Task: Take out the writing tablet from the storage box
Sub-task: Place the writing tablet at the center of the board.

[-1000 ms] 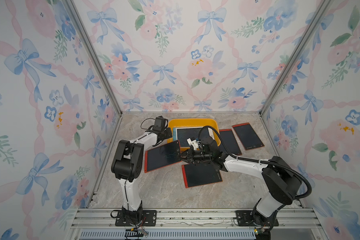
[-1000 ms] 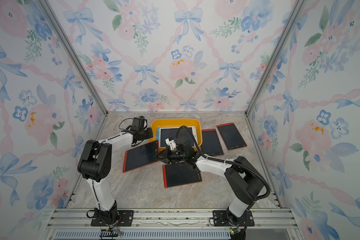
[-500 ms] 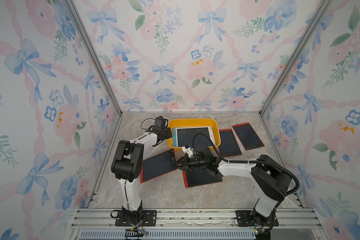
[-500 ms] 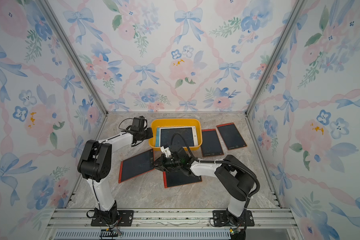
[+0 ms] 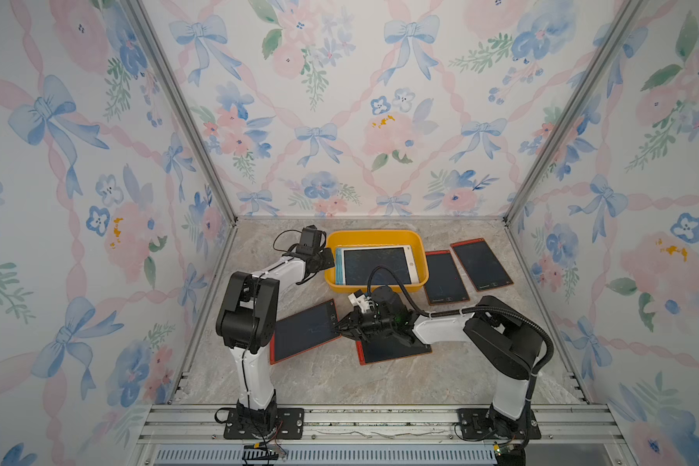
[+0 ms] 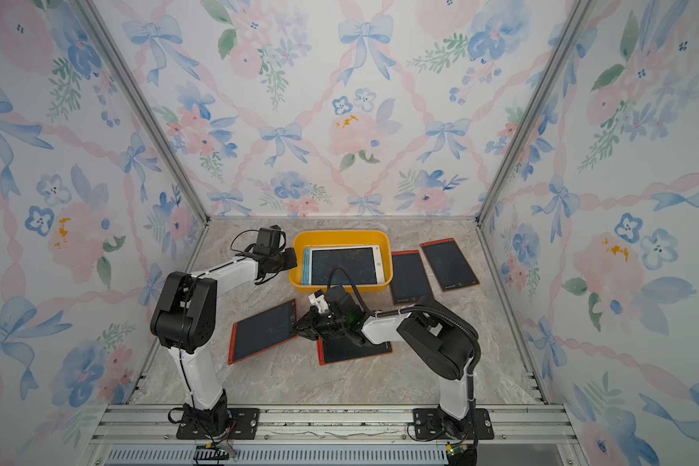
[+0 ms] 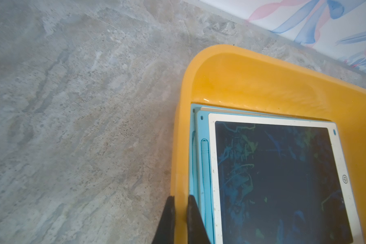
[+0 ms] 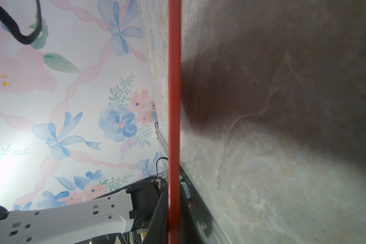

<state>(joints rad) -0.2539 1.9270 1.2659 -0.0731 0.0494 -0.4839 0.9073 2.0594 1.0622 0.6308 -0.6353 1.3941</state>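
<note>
The yellow-orange storage box [image 5: 374,233] [image 6: 340,233] stands at the back of the table. My left gripper [image 5: 331,261] [image 7: 180,197] is shut on the box's left rim [image 7: 241,57]. A white-framed writing tablet [image 5: 376,265] [image 7: 279,179] lies on top inside it, over blue-framed ones [image 7: 200,169]. In front of the box, my right gripper [image 5: 337,327] [image 8: 174,188] is shut on the edge of a red-framed writing tablet [image 5: 305,331] [image 6: 264,333] [image 8: 174,95]. That tablet sits low over the table at the front left. I cannot tell whether it touches the table.
Another red-framed tablet [image 5: 384,351] lies on the table under my right forearm. Two more red-framed tablets [image 5: 444,278] [image 5: 481,266] lie to the right of the box. The left arm's upright link [image 5: 247,314] stands beside the held tablet.
My right gripper has carried the red-framed tablet forward and to the left, away from the box, and lower towards the table. The left gripper has stayed on the box rim.
</note>
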